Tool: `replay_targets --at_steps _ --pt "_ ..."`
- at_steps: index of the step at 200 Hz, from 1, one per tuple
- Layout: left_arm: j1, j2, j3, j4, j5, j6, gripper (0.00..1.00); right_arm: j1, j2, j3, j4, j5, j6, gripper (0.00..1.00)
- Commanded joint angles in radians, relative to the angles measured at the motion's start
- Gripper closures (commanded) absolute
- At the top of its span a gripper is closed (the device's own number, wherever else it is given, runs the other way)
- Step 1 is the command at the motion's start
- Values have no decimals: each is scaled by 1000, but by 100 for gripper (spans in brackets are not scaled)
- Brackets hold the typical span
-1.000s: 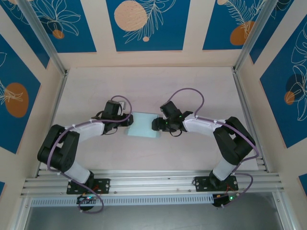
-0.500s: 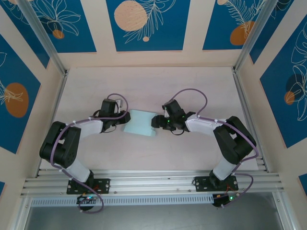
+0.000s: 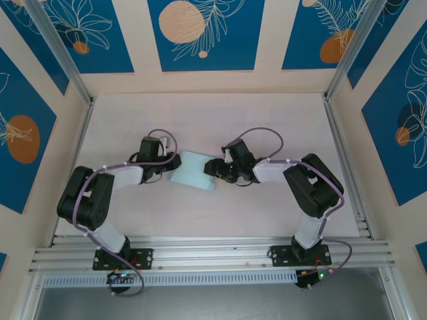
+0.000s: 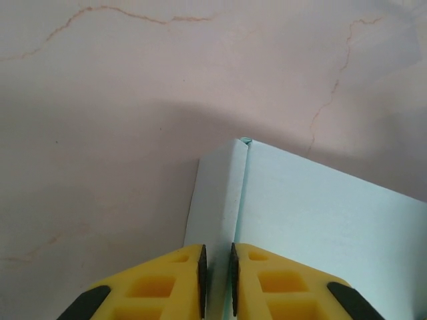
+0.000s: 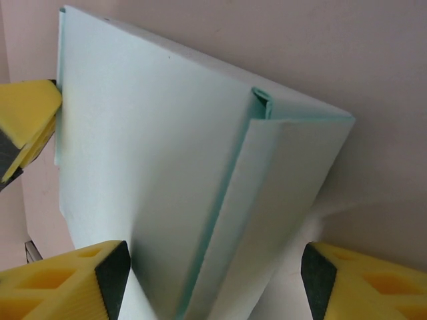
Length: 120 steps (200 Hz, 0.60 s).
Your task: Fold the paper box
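The pale mint paper box [image 3: 191, 171] lies mid-tabletop [image 3: 200, 120] between both arms. The left end effector [image 4: 218, 267] is pinched almost closed on a thin edge of its card. The right end effector [image 5: 213, 260] stands wide open, its yellow fingers straddling the box's folded end.

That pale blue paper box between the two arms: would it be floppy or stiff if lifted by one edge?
Probably fairly stiff: the paper box looks like folded card, its panels holding flat. Likely very light: the left gripper pinches just one thin edge. It may slide or crease easily on the smooth table.
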Motion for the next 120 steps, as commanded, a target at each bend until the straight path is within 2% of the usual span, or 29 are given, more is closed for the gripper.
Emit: replay_targets --at_steps 1,49,80,98,105,120 --pt "29 65 -32 -75 -14 -19 83 -5 15 -18 62 -41 48 29" --pt "34 59 -43 -47 12 -36 84 -5 56 -15 148 -86 90 32" --pt "34 32 -47 -45 20 -37 82 -4 60 -24 217 -113 125 48" --pt "34 -3 -59 -30 29 -31 72 -6 46 -24 214 -130 143 58" --pt "34 -22 -62 -29 29 -26 68 -7 38 -23 207 -137 152 58" --pt "33 -80 -71 -35 18 -4 50 -13 14 -18 173 -150 170 60"
